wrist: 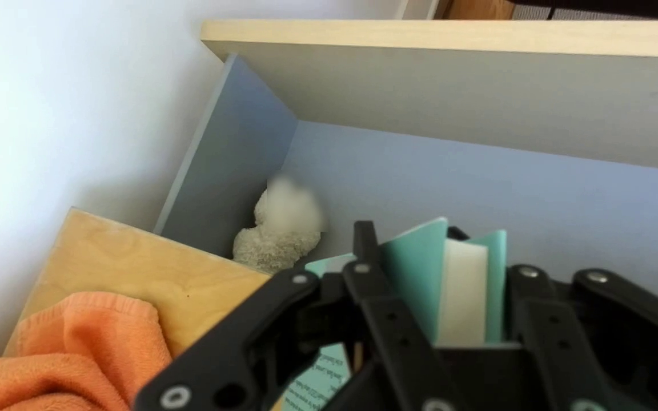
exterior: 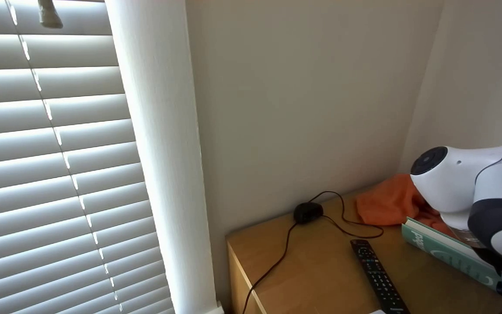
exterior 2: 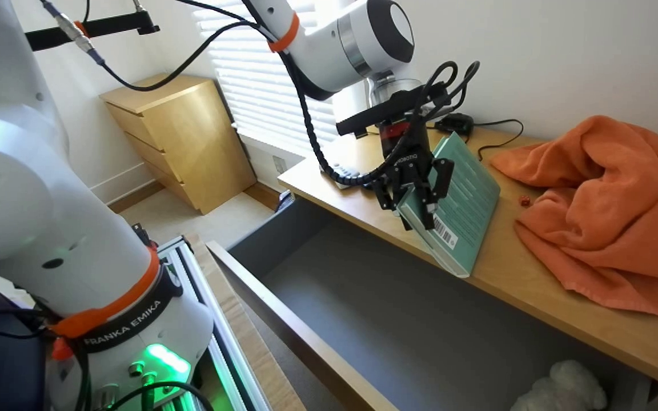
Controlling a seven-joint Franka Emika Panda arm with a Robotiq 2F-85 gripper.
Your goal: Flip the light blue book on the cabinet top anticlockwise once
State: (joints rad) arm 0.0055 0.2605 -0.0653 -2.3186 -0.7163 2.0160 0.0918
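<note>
1. Light blue book (exterior 2: 472, 194) is above the tabletop (exterior 2: 504, 251), by its front edge. Tilted, neither flat nor fully upright. Cover with fine print and a barcode (exterior 2: 445, 231) faces the camera in an exterior view. Cannot tell whether the lower edge touches the wood.
2. The hand (exterior 2: 417, 216) is pinching the book at one end, fingers pointing down, one against each cover. Wrist view: page edges visible between them.
3. Orange cloth (exterior 2: 637, 228) in a crumpled heap on the tabletop, beside the book; bare wood between the two in an exterior view.
4. Small red object (exterior 2: 524, 200) between book and cloth, nearer the cloth. Too small to name.
5. Black remote control (exterior: 377, 274) lying buttons up on the tabletop, apart from the book.
6. Black box (exterior: 308, 212) close to the wall (exterior: 303, 109); thin dark cable (exterior: 286, 246) runs from it over the tabletop's edge.
7. Drawer (exterior 2: 374, 302) below stands open. White fluffy thing (exterior 2: 563, 388) at one end of it, partly blurred in the wrist view.
8. White arm (exterior 2: 346, 51) reaches over the tabletop. Beyond: pale wooden chest of drawers (exterior 2: 215, 148) and window blinds (exterior: 24, 183).
</note>
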